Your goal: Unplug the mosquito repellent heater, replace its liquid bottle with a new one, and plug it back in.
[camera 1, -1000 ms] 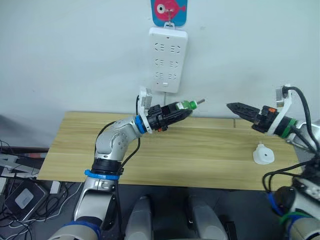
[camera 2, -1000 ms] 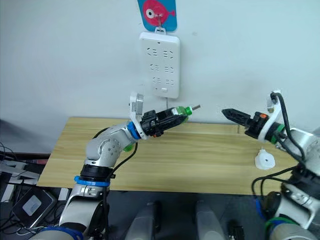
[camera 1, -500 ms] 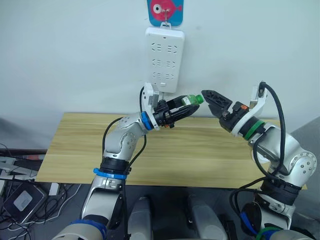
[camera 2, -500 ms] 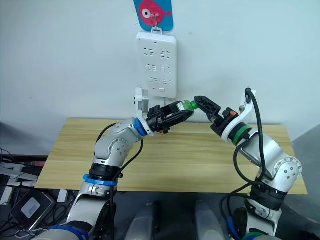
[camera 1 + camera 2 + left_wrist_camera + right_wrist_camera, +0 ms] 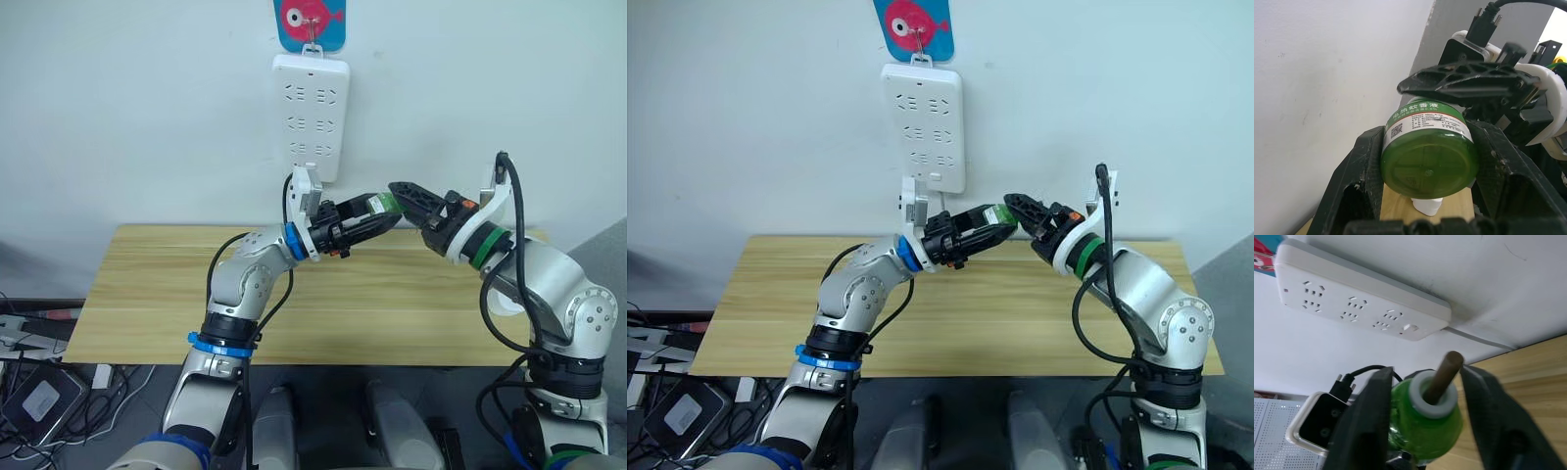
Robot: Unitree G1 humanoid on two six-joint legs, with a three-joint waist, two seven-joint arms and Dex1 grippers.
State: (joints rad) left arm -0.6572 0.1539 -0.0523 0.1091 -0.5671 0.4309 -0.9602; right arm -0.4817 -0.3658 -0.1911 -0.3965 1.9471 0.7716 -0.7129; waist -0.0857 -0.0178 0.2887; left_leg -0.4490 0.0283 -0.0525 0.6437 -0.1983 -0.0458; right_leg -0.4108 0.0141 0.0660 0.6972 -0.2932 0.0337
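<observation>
My left tool clamps the green bottle; my right tool, open around its neck, should close squarely before pulling.

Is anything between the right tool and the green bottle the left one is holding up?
Nothing visible. The right tool already straddles the green bottle, one finger on each side of its neck, wick poking out between them. The left tool clamps the bottle's base, above the table.
</observation>
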